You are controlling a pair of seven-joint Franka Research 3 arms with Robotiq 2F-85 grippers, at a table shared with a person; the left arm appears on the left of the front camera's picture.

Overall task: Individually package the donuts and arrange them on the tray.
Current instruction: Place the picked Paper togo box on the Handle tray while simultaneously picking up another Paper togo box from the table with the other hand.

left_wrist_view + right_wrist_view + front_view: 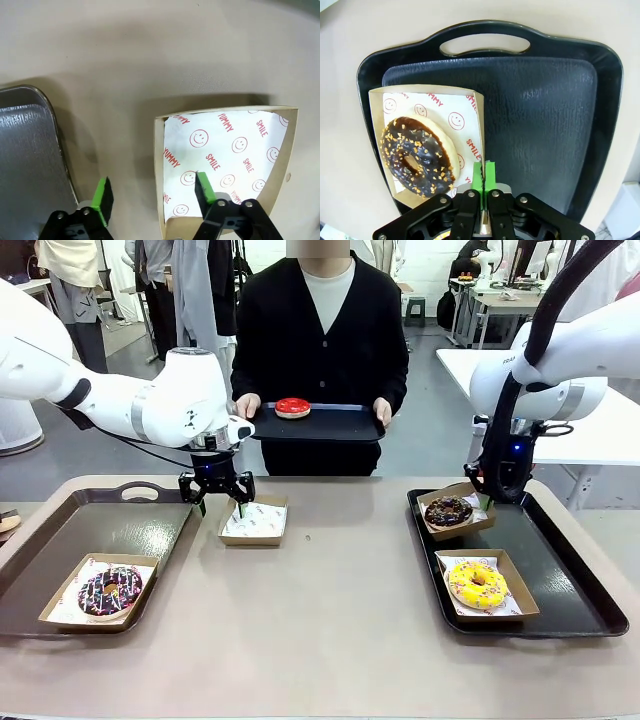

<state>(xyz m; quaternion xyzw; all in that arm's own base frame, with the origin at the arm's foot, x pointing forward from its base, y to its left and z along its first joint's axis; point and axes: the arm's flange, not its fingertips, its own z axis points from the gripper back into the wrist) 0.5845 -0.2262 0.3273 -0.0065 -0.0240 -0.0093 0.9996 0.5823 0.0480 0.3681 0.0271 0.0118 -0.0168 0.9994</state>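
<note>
Ring donuts, four, each lying flat.
Purple sprinkled (110,591) at 8 o'clock; chocolate (448,510) at 2; yellow-glazed (477,584) at 4; red-glazed (293,407) at 12.

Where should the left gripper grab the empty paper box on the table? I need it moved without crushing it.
Take the empty box by its thin upright side wall, coming straight down from above, one finger inside and one outside. In the wrist view the left gripper already straddles that wall, open. The walls are the only raised edges; the flat bottom offers nothing to pinch.

White arms (170,400), black cables, green-padded black gripper (152,195).
</note>
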